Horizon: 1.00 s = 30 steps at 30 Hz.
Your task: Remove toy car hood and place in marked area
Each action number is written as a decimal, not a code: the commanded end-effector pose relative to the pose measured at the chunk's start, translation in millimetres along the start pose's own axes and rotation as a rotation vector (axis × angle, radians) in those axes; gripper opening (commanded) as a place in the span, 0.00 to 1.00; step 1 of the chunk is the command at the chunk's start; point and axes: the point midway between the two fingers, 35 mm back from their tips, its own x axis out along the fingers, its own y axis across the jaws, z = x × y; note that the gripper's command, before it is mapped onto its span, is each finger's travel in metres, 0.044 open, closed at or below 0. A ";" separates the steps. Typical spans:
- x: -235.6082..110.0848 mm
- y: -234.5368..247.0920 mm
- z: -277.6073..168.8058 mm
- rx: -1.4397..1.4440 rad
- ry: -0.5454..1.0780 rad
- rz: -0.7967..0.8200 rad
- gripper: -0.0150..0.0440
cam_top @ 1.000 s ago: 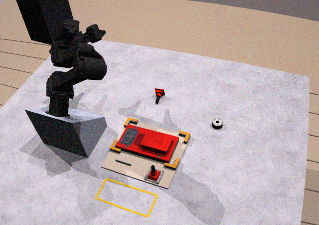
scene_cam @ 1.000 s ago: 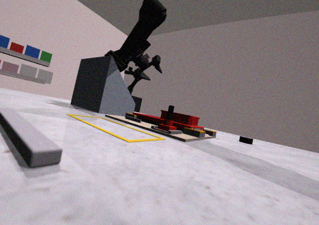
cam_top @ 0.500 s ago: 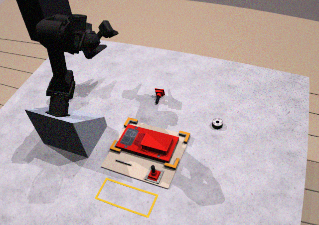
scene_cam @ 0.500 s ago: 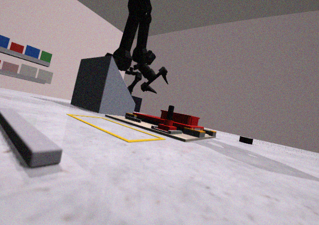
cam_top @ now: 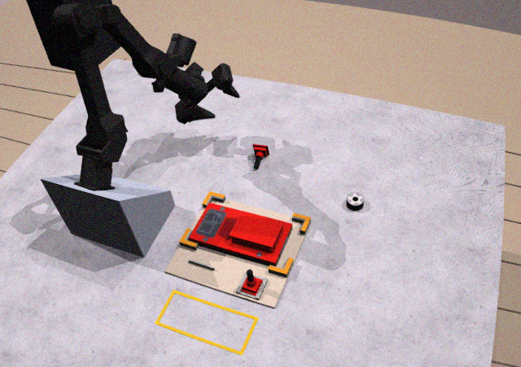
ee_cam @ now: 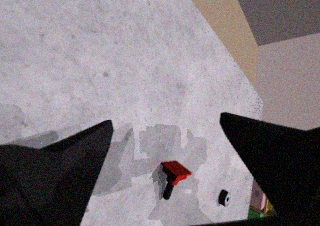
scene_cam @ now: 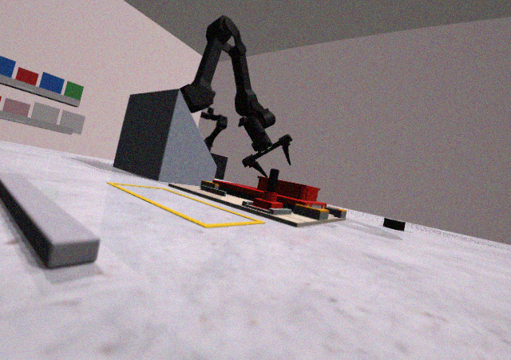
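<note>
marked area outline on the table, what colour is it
Yellow: a thin rectangular outline on the grey table, clearest in the top view.

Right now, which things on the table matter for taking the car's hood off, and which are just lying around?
For the job:
- toy car
- hood, still on the car
- yellow marked area
- gripper, open and holding nothing

Lying about:
- loose red clamp
- small black-and-white ring
- grey bar
</note>
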 end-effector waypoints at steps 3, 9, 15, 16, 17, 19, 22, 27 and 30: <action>28.7 -13.4 -50.5 0.090 0.184 0.074 1.00; 46.3 -30.0 -117.7 0.285 0.401 0.159 1.00; 45.2 -47.9 -187.2 0.555 0.594 0.199 1.00; 43.4 -50.8 -198.6 0.606 0.623 0.201 1.00; 41.1 -53.6 -209.9 0.659 0.650 0.203 1.00; 36.1 -58.3 -229.6 0.756 0.697 0.205 1.00; 26.1 -63.3 -256.4 0.915 0.762 0.221 1.00; 1.3 -71.5 -300.4 1.240 0.849 0.233 1.00; -16.2 -76.7 -323.3 1.451 0.877 0.230 1.00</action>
